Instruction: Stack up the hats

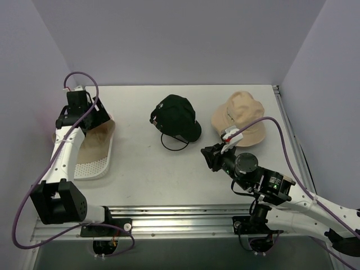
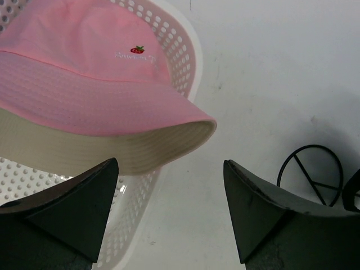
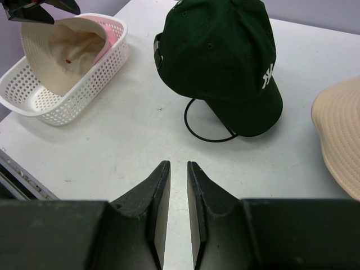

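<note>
**Ana:** What did the overhead camera give?

**Ben:** The left end effector point(image 1: 100, 119) hung over the far end of the white basket point(image 1: 93, 167) at the left side of the desk point(image 1: 146, 174). The pink bucket hat point(image 1: 94, 142) lay in that basket, pale lining up. The dark green cap point(image 1: 179, 115) sat mid-desk with a wire ring point(image 1: 174, 143) showing under its brim. The beige bucket hat point(image 1: 239, 115) lay apart from it, toward the far right corner. The right end effector point(image 1: 208, 156) was over bare desk, near both.

**Ana:** And the left wrist camera?

**Ben:** The fingers were spread wide and released, with nothing between them. The pink hat's brim was just beyond them, overhanging the basket's rim. A small strawberry mark showed on the crown.

**Ana:** The right wrist?

**Ben:** The fingers were clenched almost together, leaving a thin slit with nothing in it, above bare desk. The green cap was ahead, with white letters on its side. The beige hat was at the right edge. The basket was at upper left, the pink hat tilted inside with its lining facing the camera. The left end effector was at the hat's upper brim, but I couldn't tell whether it touched.
</note>
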Motion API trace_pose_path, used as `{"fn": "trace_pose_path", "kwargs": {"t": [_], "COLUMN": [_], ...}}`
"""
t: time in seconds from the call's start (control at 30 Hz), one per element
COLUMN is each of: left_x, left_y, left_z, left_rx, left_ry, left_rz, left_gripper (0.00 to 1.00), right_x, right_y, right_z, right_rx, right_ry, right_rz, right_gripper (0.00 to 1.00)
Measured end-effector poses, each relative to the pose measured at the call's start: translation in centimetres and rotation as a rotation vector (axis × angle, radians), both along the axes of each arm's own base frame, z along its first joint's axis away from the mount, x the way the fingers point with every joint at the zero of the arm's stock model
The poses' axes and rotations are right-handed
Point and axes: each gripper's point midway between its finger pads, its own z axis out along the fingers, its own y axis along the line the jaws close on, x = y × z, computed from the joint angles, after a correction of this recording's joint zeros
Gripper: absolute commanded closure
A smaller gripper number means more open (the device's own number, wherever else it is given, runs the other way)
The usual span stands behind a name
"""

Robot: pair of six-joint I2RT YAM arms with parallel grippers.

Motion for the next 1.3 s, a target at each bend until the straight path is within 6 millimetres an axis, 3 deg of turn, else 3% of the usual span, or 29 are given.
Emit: {"fn": "trace_pose_path", "kwargs": {"t": [0.27, 0.53, 0.83, 1.3], "left_x": [0.7, 1.2, 3.3, 3.4], "left_y": [0.3, 1.5, 2.3, 2.4], "left_z": [-3.9, -5.6, -4.6, -1.9], "left_rx": [-0.022, -0.077, -0.136, -0.153], "left_ry": [0.082, 0.038, -0.089, -0.213], "left_rz": [0.044, 0.157, 0.178, 0.190], "left_gripper": [0.15, 0.15, 0.15, 0.16], "right_x": [0.0, 0.0, 0.2, 0.2], "right_y": [0.0, 0.0, 0.4, 0.7], "right_z": [-0.6, -0.7, -1.6, -2.3], "right_rx": [-0.021, -0.027, -0.055, -0.073], "right_ry": [0.000, -0.001, 0.013, 0.025], "right_rz": [0.002, 0.004, 0.008, 0.015], "right_gripper": [0.85, 0.86, 0.86, 0.86]}}
